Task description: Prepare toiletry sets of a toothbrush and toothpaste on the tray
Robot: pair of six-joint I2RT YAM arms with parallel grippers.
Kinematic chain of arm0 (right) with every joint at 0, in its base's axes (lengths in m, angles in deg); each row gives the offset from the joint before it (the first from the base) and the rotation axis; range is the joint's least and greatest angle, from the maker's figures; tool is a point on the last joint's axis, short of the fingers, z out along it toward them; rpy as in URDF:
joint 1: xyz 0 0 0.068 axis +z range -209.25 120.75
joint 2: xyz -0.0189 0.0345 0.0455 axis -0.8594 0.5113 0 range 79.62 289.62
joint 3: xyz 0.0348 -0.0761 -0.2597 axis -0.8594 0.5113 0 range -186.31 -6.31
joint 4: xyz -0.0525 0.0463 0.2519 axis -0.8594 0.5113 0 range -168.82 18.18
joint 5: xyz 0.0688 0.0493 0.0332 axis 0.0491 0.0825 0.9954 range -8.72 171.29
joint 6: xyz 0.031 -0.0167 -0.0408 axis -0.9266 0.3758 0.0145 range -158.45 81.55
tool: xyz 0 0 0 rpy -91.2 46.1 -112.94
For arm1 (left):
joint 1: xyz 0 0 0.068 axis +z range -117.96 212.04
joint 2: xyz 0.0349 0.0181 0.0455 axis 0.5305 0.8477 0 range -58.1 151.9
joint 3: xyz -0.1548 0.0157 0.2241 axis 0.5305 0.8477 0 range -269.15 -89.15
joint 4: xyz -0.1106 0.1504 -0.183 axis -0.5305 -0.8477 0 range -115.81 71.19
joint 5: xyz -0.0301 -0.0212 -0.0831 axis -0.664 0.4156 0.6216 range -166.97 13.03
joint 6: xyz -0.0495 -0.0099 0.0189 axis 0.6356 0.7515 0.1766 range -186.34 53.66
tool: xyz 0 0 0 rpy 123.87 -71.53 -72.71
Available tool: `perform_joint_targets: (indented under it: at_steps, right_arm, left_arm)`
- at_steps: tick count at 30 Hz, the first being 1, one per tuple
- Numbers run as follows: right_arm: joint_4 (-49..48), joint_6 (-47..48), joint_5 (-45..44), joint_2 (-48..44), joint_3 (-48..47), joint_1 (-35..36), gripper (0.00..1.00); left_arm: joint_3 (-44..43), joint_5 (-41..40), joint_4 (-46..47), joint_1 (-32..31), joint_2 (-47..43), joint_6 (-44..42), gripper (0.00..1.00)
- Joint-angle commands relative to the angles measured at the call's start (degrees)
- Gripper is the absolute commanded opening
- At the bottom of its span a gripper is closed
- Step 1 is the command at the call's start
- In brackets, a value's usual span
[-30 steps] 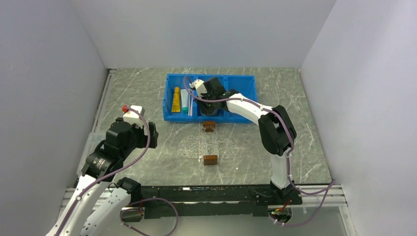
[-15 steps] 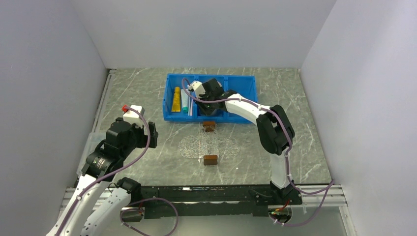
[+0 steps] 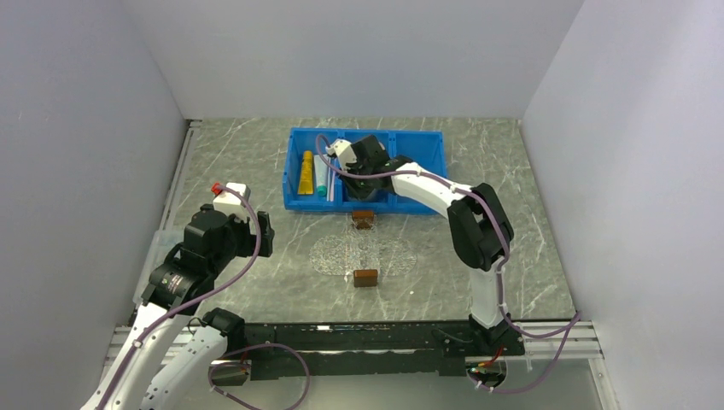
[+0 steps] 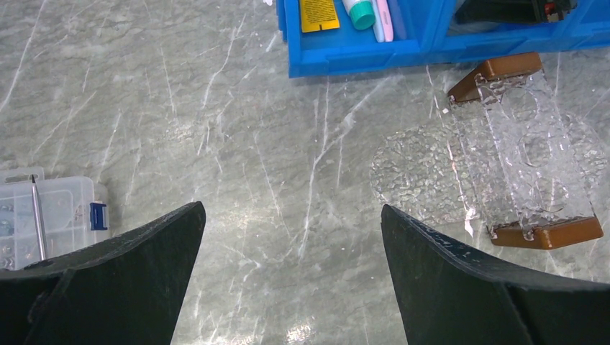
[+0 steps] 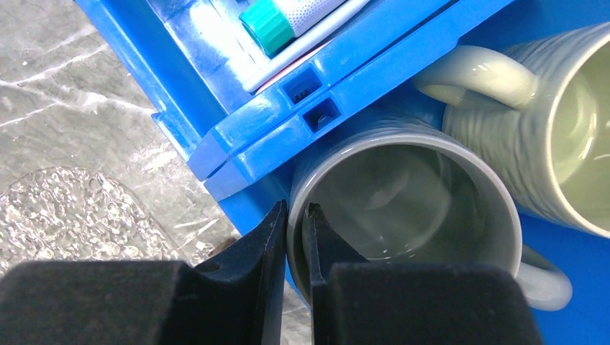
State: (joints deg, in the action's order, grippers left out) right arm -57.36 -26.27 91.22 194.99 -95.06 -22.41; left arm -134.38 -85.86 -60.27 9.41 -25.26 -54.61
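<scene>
The clear tray (image 4: 532,154) lies flat on the counter (image 4: 252,144). Yellow toothpaste (image 4: 319,13), white toothpaste (image 4: 357,11) and a pink toothbrush (image 4: 385,18) share one bin (image 4: 360,54) compartment.

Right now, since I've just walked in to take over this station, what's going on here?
The right gripper is down in the middle compartment of the blue bin, pinching the rim of a grey mug. The left gripper hangs open above the table, holding nothing. The clear tray has nothing on it; the toothpaste tubes and toothbrush lie in the bin.
</scene>
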Motion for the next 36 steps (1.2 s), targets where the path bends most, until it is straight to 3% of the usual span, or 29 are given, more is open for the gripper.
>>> perform_joint_targets:
  at_steps: [1, 24, 36]
  right_arm:
    - [-2.0, -0.2, -4.4, -7.7, -3.6, 0.0, 0.0]
    - [0.1, 0.7, -17.1, -15.1, -8.0, 4.1, 0.0]
    - [9.1, -6.2, -31.4, -19.4, -10.4, 10.8, 0.0]
  left_arm:
    - [-0.5, 0.3, 0.9, 0.5, 0.1, 0.2, 0.99]
    - [-0.5, 0.5, 0.9, 0.7, -0.7, 0.2, 0.99]
    - [-0.5, 0.8, 1.0, 0.8, -1.6, 0.2, 0.99]
